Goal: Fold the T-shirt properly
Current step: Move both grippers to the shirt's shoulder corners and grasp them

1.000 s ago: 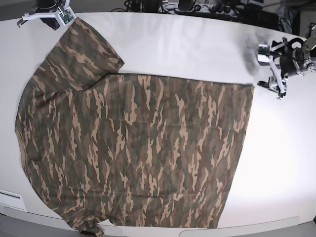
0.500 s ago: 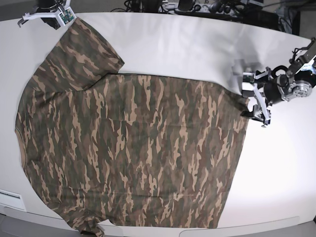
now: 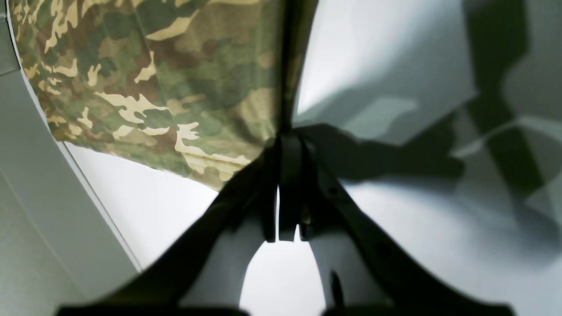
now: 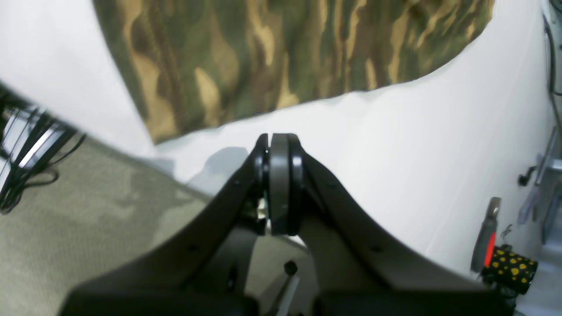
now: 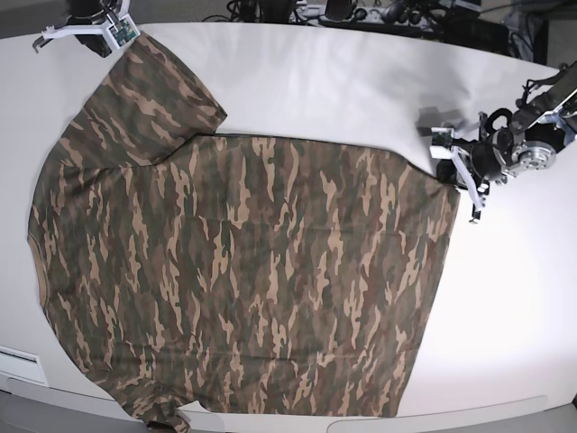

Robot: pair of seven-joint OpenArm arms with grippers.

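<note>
"Across the bench lies the shirt, camouflage side up, filling most of the left and middle in the base view!"

"Wide and mostly flat, yes, and what a spread! One sleeve angles up toward the bench's far left corner, and down at the near edge, left of centre, there's a bunched bit of cloth lying over the rim."

"Now over to the right side, where the left gripper has its fingers closed on the shirt! It's pinching the far right corner, and the cloth rises to the fingertips in a narrow fold."

"Lovely view from the left wrist: dark fingers pressed together at the fold, camouflage on one side, white bench on the other, and a broad shadow thrown across the surface."

"And the right gripper?"

"Closed as well, fingertips together! It's up by the bench's far left corner, near the sleeve's end, and its own wrist view shows it apart from the cloth, with white bench between."

"That same view picks up some kit: a red and black handle and a yellow-and-black patterned object, just beside each other at the right, with dark cables way over at the left."

"What the patterned one is, I can't tell!"
</note>
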